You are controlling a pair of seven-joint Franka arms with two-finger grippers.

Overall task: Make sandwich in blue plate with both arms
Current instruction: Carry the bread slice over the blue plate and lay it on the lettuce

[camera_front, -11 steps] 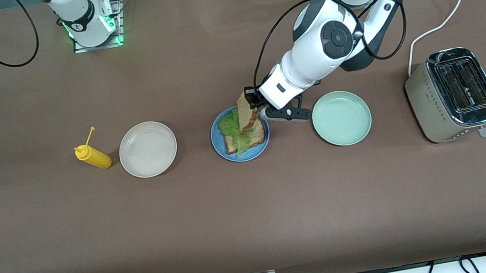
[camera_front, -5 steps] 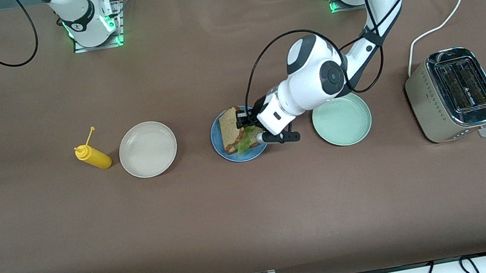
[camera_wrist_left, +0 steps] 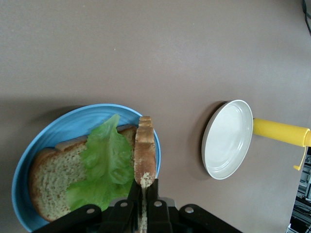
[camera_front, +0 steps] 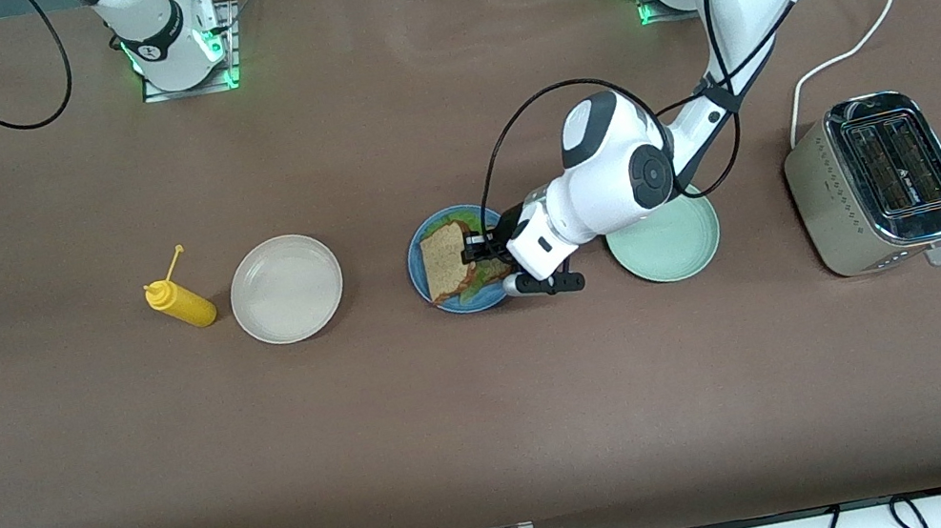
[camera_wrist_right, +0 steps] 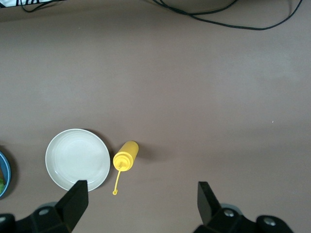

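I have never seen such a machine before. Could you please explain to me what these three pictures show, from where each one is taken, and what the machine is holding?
These are two white robot arms at a brown table. One picture comes from a high camera facing them; the other two come from small cameras on each arm's wrist.

The left gripper is shut on the top bread slice, held on edge over the blue plate. In the left wrist view, the lower slice and the lettuce leaf lie on that plate.

The right gripper is open and holds nothing; that arm waits above the right arm's end of the table.

Also on the table: a beige plate, a yellow squeeze bottle, a pale green plate and a toaster.
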